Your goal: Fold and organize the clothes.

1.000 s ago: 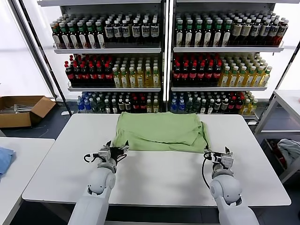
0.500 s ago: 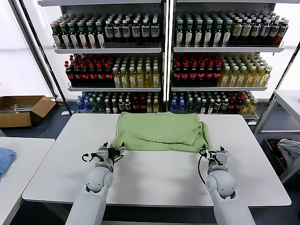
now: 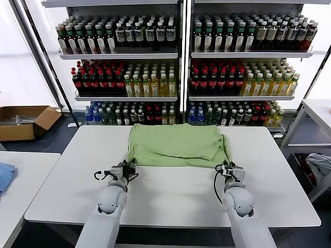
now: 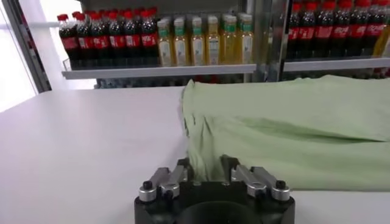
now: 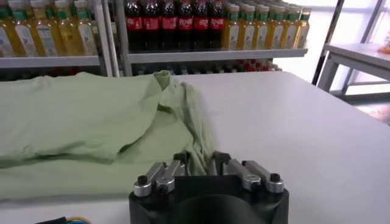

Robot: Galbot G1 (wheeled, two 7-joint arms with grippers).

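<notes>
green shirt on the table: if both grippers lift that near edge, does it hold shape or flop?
Likely flops: the green shirt lies in soft wrinkled layers, so it should sag between the left gripper and right gripper. Probably light. Stacked folds may slide apart when raised.

You are looking at a plain light green polo shirt (image 3: pixel 177 145) with no pattern showing, lying on a white table (image 3: pixel 170 196). The left gripper (image 4: pixel 207 172) and right gripper (image 5: pixel 198 163) are showing black bodies with silver-grey links. Behind, the white shelves (image 3: pixel 119 56) are carrying bottles (image 3: pixel 98 77) in dark cola brown with red labels, yellow, and green. A brown cardboard box (image 3: pixel 23 121) is sitting at far left, beside a blue cloth (image 3: pixel 4 175).
</notes>
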